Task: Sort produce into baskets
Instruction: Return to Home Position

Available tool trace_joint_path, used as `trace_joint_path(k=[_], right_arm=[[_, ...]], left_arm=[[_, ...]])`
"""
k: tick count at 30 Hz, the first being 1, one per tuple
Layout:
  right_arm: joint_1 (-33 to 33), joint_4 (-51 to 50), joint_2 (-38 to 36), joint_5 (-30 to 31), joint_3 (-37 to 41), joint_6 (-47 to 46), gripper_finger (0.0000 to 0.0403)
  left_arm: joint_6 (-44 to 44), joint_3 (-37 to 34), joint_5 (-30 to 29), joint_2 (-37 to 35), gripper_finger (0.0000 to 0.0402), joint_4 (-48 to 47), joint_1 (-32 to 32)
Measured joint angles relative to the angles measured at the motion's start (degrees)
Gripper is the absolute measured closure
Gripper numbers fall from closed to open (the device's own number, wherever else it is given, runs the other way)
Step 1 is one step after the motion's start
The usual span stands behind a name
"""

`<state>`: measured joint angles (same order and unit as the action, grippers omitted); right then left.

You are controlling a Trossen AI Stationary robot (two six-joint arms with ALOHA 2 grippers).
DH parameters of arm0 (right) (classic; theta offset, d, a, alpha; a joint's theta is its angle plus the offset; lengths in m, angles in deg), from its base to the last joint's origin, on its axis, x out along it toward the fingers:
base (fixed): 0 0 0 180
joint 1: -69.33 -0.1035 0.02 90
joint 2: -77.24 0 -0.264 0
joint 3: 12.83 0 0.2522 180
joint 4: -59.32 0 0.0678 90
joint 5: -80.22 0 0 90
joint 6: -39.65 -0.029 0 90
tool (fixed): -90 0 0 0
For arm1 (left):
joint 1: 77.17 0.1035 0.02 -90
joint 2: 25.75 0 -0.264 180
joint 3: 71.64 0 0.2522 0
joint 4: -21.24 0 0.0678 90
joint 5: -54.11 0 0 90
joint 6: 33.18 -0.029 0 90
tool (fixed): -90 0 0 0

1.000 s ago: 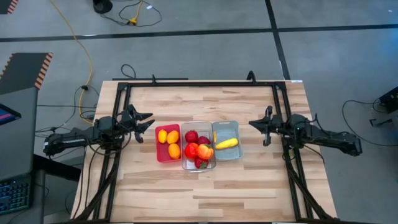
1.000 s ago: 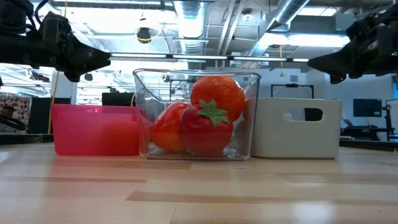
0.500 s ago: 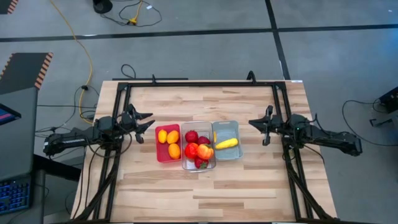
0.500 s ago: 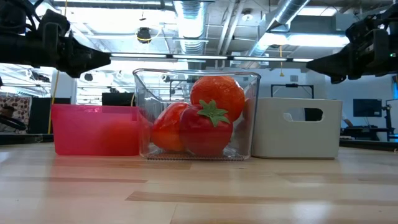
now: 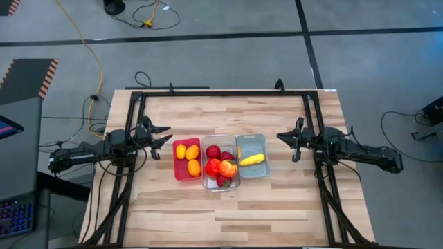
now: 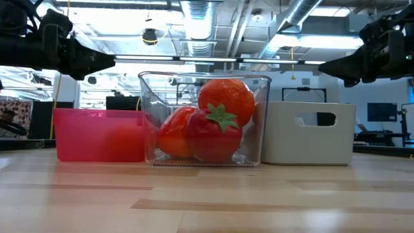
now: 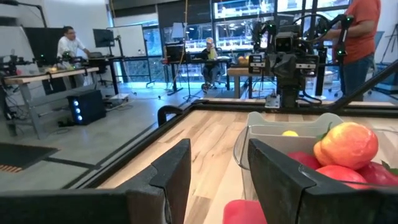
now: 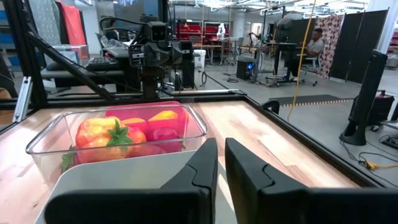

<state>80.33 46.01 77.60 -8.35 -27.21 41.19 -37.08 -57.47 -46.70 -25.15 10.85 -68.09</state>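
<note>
Evidently the sorting is done, as I judge it: no produce lies loose on the table (image 5: 228, 214), and three bins stand in a row, side against side, at its middle. The red bin (image 5: 175, 162) holds three orange ovals (image 5: 193, 153). The clear bin (image 5: 208, 184) is heaped with red round ones (image 5: 213, 151) and the orange-red pepper (image 5: 228, 168). The pale blue bin (image 5: 257, 171) holds a yellow elongated piece (image 5: 253, 159). The left gripper (image 5: 164, 136) hangs just beside the red bin, fingers apart. The right gripper (image 5: 284, 138) sits a little off the blue bin, fingers drawn almost together with only a slit between. Both carry nothing and point inward, which suits arms parking clear of the bins. From table height the blue bin's opaque wall hides its contents, the red bin shows only an orange blur, and the count of red pieces under the heap cannot be told. A small yellow bit (image 5: 240, 149) against the blue bin's wall is too small to name.
</note>
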Motion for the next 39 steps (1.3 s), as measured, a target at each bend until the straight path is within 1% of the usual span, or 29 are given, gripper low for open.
trace_joint_path(k=[6, 11, 39], right_arm=[[0.01, -0.02, 0.0, 0.02, 0.01, 0.0, 0.0342], [0.02, -0.02, 0.0, 0.02, 0.02, 0.0, 0.0342], [0.0, -0.04, 0.0, 0.04, 0.07, -0.02, 0.0342]], left_arm=[[-0.24, 0.0, -0.02, 0.0, 0.0255, -0.02, 0.02], [1.39, 0.0, -0.04, 0.0, 0.0255, -0.02, 0.01], [1.53, 0.0, -0.11, 0.0, 0.0255, -0.02, 0.02]])
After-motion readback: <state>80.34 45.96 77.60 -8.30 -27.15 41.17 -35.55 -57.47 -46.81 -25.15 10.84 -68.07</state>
